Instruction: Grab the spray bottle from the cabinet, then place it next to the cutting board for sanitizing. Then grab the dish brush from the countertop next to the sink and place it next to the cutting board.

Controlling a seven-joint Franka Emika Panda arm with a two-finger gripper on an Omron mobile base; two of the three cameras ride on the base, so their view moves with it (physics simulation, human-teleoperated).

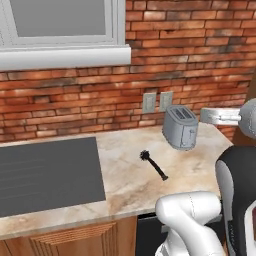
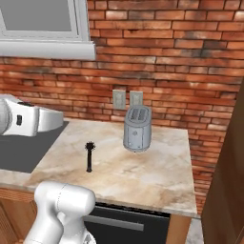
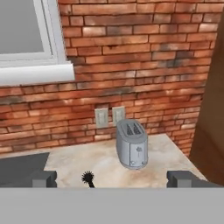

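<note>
- Dish brush (image 1: 153,164) lay flat on the beige marbled surface (image 1: 130,190), bristle head toward the brick wall (image 1: 190,55), thin handle pointing back toward the front edge. Same brush seen in the right base view (image 2: 88,156) and, head only, at the bottom of the hand view (image 3: 88,177).
- Nothing touched the brush; bare stone all round it.
- Toaster (image 1: 180,127) stood upright nearby, closer to the wall, clearly apart from the brush. Two wall outlets (image 1: 157,102) sat behind it.
- Dark grey flat surround (image 1: 47,175) lay on the other side of the brush, also apart from it.
- Gripper (image 3: 111,178) was held well above the surface, looking down at toaster and brush; fingers (image 3: 43,178) were spread wide with nothing between them.
- Judged step: the second half, fetching the brush; reach not yet begun. Whether the bottle had already been placed could not be told from these views.
- Next move, as judged: bring the hand down over the handle, turn the wrist so the fingers straddle the thin handle crosswise, then close. Handle is slim and low, so the fingertips would need to come almost to the stone.
</note>
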